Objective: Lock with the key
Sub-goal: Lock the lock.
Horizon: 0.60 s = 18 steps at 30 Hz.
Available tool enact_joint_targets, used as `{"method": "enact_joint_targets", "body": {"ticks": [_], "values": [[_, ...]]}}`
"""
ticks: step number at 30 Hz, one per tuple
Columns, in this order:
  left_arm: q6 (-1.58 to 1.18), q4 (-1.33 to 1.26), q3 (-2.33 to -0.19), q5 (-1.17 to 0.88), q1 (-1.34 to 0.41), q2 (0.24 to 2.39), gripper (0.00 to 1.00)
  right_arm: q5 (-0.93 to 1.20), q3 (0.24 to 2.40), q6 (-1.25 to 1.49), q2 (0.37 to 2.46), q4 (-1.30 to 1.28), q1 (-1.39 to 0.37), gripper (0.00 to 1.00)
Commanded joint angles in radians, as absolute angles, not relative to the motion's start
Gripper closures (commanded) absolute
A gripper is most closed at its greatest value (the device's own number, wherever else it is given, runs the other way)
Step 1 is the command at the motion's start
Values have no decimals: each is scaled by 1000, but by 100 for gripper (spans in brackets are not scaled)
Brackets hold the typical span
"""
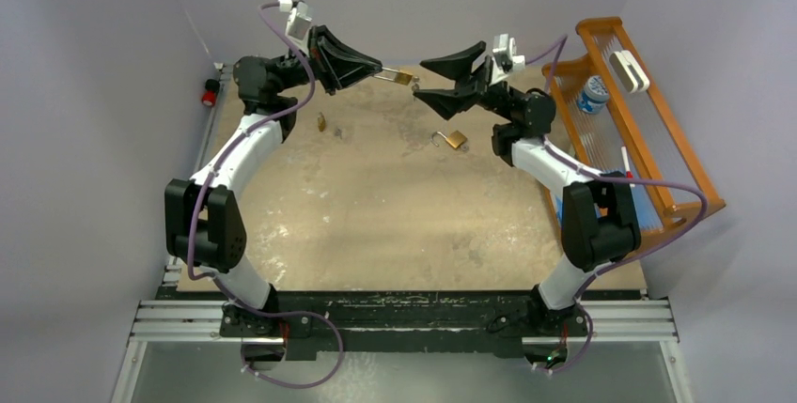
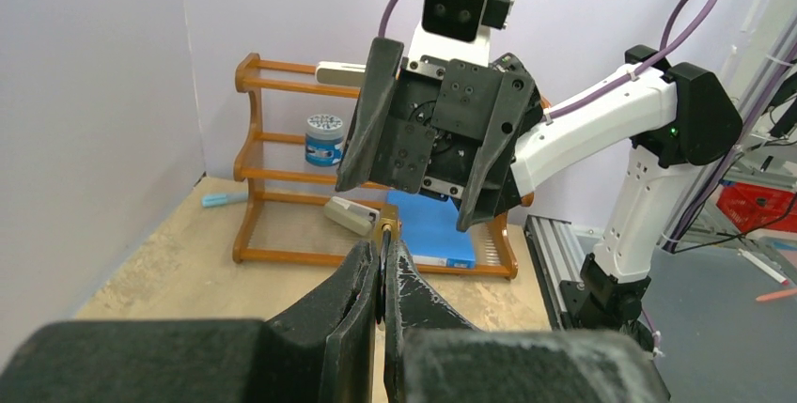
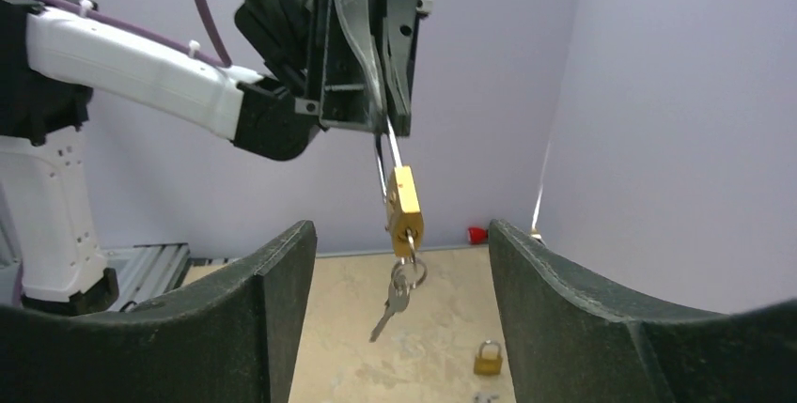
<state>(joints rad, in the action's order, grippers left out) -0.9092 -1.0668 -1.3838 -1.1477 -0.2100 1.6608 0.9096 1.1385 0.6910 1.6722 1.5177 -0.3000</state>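
Observation:
A brass padlock (image 1: pixel 402 76) hangs in the air over the far middle of the table. My left gripper (image 1: pixel 379 70) is shut on its steel shackle. In the left wrist view the lock's brass body (image 2: pixel 386 218) sticks out just past the closed left gripper (image 2: pixel 384 241). In the right wrist view the padlock (image 3: pixel 405 199) hangs below the left gripper (image 3: pixel 385 121), with a key in its bottom and a ring with a spare key (image 3: pixel 398 295) dangling. My right gripper (image 1: pixel 420 80) is open, its jaws facing the lock a little short of it, and it shows empty (image 3: pixel 399 231).
A second brass padlock (image 1: pixel 455 139) with an open shackle lies on the table near the right arm. A third padlock (image 1: pixel 321 122) lies at the left and shows in the right wrist view (image 3: pixel 487 358). A wooden rack (image 1: pixel 648 121) with a jar (image 1: pixel 593 93) stands at the right.

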Motion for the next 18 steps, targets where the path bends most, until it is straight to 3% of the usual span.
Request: {"method": "enact_joint_targets", "body": {"ticks": [1,5,18], "values": [[-869,-1074,-1421,-1125,-209,1615,100,939,1225,790,1674,1635,-298,34],[-866,-1070,-1428,-1119,-209,1622,100,944,1246,795,1684,1606,-299,39],[-867,-1071,-1438,-1106,-230,1643,100,950,1275,833,1743,1619,-311,44]]}}
